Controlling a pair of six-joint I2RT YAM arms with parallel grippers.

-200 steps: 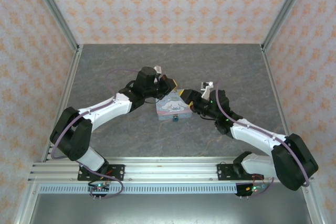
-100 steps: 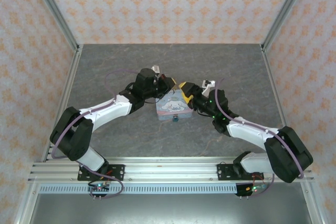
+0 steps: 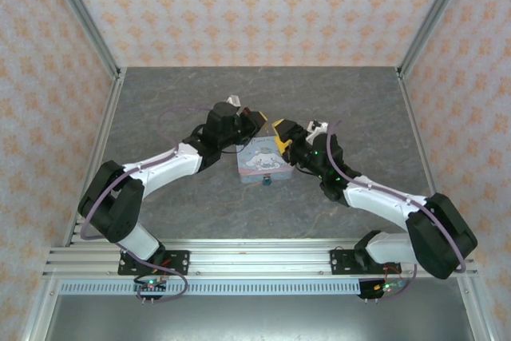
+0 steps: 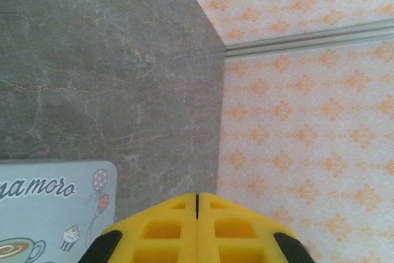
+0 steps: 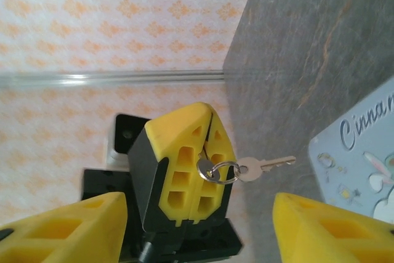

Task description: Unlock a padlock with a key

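While left jaws clenched on key [image 5: 261, 165], right jaws released, open table [image 3: 263, 93] beyond box [image 3: 262, 161].

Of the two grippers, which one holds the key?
The left gripper: it is shut on one key, from whose ring a second key sticks out sideways. The right gripper is open and holds nothing.

surface: grey marbled table [image 3: 351, 101], dark stone look with pale veins
near edge: metal rail [image 3: 255, 261] runs across the full width
lying on it: pastel cartoon-printed box [image 3: 262, 164], flat, lid up, about mid-table
box lid: light blue, script lettering, balloons and a cup drawn on it
at box's near side: tiny teal padlock [image 3: 266, 182], touching the box; resting on table or hanging, can't tell
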